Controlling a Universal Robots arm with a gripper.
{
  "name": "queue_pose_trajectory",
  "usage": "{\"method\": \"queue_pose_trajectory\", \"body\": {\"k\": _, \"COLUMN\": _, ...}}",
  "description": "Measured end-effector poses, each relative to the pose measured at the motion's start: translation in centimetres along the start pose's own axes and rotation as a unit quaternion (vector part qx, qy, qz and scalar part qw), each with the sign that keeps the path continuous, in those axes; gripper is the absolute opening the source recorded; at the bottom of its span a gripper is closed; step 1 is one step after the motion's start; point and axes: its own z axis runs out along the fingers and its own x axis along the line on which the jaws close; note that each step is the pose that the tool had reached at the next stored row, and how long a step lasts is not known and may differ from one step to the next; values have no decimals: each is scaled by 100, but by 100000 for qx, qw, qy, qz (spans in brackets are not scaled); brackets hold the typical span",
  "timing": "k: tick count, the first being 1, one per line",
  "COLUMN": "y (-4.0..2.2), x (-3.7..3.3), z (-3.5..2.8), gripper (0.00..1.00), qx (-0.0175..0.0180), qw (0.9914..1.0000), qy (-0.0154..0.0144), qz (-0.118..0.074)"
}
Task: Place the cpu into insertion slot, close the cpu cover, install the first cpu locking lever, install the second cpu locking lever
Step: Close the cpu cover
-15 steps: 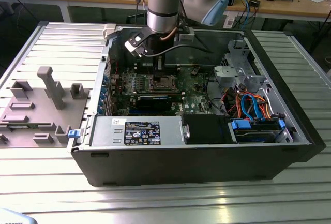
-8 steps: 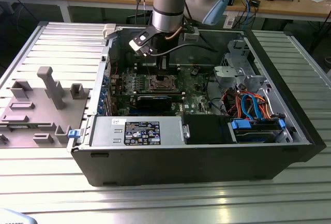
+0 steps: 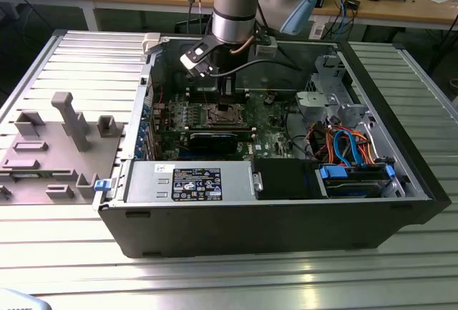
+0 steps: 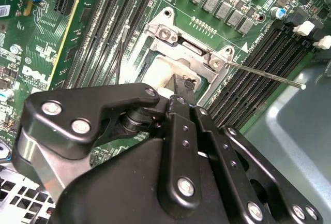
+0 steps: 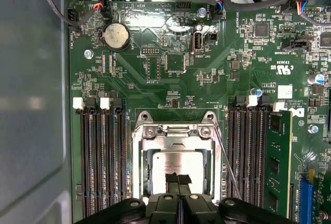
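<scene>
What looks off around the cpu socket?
One lever angles away from the cover over the memory slots, unlatched. The cover lies flat over the cpu, with the gripper above it. No damage seen.

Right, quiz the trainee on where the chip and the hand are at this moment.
1. True or false: the cpu lies in the insertion slot.
2. In the first wrist view, the hand has its tips right over: A a screwdriver; B the cpu; C a loose screw.
3. Fill in: the hand's fingers are ___ (open or shut).

Key: 1 true; 2 B; 3 shut.
</scene>
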Motion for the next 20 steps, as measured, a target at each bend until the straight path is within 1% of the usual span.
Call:
{"method": "queue_pose_trajectory", "body": {"k": 11, "y": 66, "x": 0, "z": -10, "gripper": 11, "qx": 37, "qw": 100000, "qy": 4, "qz": -2}}
{"method": "queue_pose_trajectory", "body": {"k": 14, "y": 70, "x": -2, "z": -43, "gripper": 11, "qx": 37, "qw": 100000, "qy": 16, "qz": 2}}
{"method": "queue_pose_trajectory", "body": {"k": 20, "y": 66, "x": -8, "z": -162, "gripper": 11, "qx": 36, "qw": 100000, "qy": 33, "qz": 0}}
